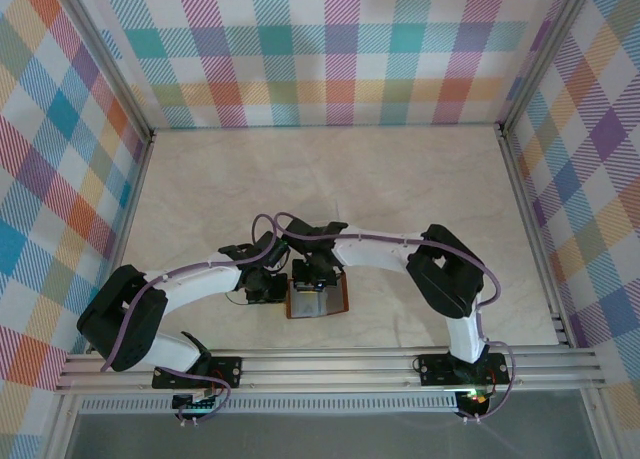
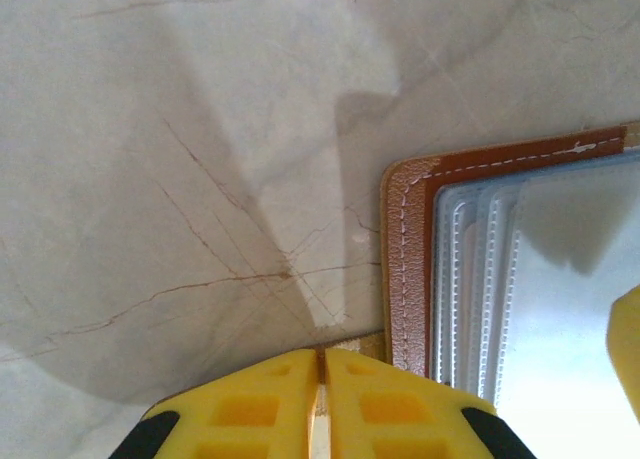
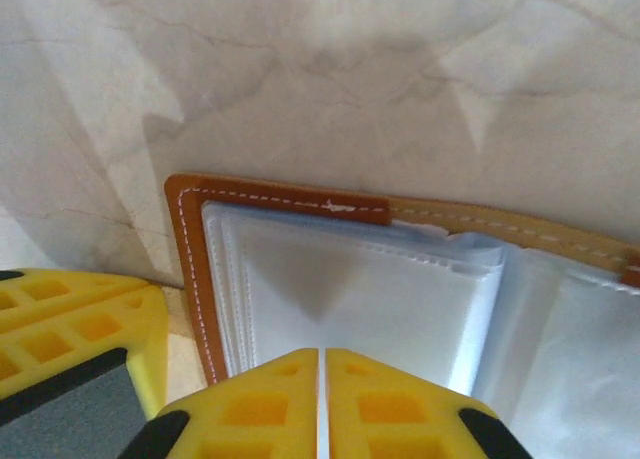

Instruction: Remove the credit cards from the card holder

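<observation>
The reddish-brown leather folding card holder (image 1: 322, 301) is lying open on the pale marbled table (image 1: 400, 189), the slightly open left gripper (image 2: 321, 359) seemingly pinning its edge while the slightly open right gripper (image 3: 321, 357) is hovering at its clear plastic sleeves (image 3: 350, 299).

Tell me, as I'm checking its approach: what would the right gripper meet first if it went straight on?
Likely the clear pockets of the open wallet: the slightly open right gripper points straight at them, though the gap is unclear.
</observation>
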You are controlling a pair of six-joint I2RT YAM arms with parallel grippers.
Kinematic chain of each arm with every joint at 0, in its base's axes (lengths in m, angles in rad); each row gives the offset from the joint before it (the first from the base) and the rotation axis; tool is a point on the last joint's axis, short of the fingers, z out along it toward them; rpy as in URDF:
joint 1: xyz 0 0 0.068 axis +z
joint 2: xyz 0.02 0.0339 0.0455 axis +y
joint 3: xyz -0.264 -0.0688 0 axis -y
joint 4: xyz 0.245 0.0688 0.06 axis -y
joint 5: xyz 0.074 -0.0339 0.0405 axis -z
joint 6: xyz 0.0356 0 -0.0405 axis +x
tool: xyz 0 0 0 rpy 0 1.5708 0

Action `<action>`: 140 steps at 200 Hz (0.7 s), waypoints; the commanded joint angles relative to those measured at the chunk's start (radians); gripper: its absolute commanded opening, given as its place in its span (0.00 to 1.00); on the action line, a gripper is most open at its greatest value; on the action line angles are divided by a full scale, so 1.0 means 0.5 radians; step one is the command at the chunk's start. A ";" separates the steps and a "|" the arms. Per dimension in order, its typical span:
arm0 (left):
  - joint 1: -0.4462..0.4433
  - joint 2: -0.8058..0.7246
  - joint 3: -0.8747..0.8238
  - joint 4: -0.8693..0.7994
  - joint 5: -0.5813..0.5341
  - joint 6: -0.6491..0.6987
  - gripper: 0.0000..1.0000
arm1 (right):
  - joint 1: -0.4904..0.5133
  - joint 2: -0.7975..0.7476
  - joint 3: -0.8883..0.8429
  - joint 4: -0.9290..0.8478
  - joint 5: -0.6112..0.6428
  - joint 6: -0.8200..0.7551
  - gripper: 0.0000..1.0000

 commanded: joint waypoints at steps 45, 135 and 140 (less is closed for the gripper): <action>-0.006 0.019 -0.072 -0.152 0.006 0.012 0.12 | 0.081 -0.068 -0.215 0.404 -0.213 0.219 0.07; -0.005 0.013 -0.082 -0.157 -0.007 0.013 0.12 | 0.081 -0.087 -0.258 0.087 0.013 0.238 0.22; -0.006 0.016 -0.083 -0.155 -0.010 0.013 0.12 | 0.080 -0.090 -0.254 0.066 0.028 0.232 0.23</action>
